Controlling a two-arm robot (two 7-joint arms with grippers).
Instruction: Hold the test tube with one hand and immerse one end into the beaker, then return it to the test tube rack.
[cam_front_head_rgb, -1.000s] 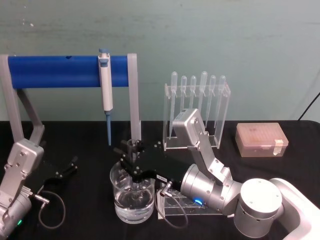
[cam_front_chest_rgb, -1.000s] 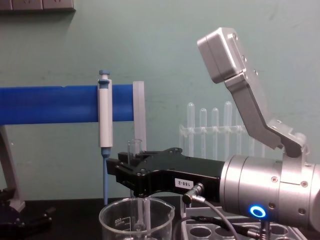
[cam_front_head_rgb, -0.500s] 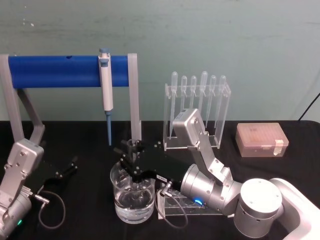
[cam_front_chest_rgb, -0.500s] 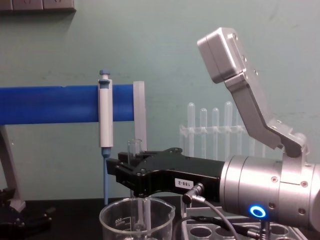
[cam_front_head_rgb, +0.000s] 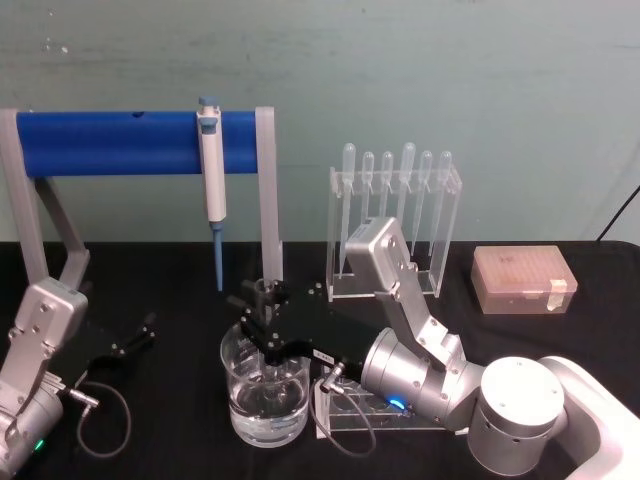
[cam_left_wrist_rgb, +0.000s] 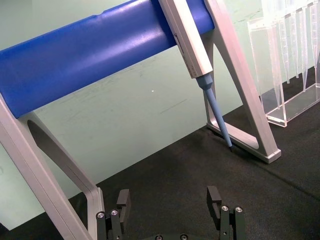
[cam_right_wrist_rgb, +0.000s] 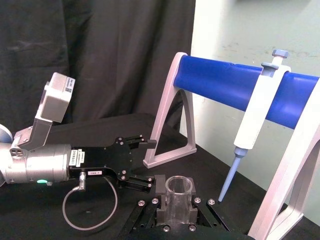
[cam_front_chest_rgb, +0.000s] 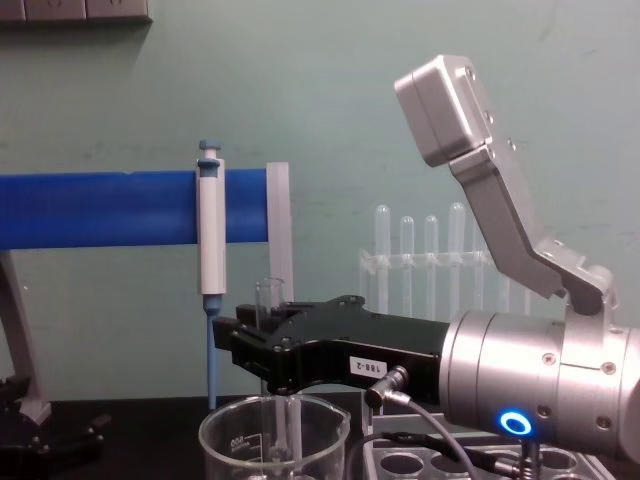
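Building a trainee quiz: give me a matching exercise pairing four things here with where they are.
1 test tube
2 beaker
3 pipette
4 left gripper

A hangs on the blue bar
B open, low over the table, left side
C clamped upright by the right gripper
D stands below the right gripper

Pairs: 1-C, 2-D, 3-A, 4-B
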